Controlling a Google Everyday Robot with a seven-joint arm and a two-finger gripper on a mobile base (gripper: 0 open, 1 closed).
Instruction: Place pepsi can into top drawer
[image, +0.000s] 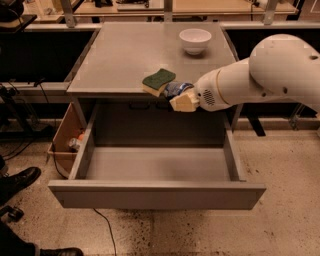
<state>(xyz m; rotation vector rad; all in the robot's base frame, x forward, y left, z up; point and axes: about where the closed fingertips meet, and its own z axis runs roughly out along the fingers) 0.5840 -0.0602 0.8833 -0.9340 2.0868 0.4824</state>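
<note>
Bulky white rounded arm (280, 65), dotted wrist vent (209, 96), tan end effector (179, 98) above top drawer (155, 195)

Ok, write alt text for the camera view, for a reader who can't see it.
The robot's gripper holds the pepsi can at the front edge of the cabinet top, beside a green sponge, above the open top drawer. A white bowl sits farther back.

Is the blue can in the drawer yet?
No, the gripper holds the pepsi can at the front edge of the cabinet top, above the open top drawer.
</note>
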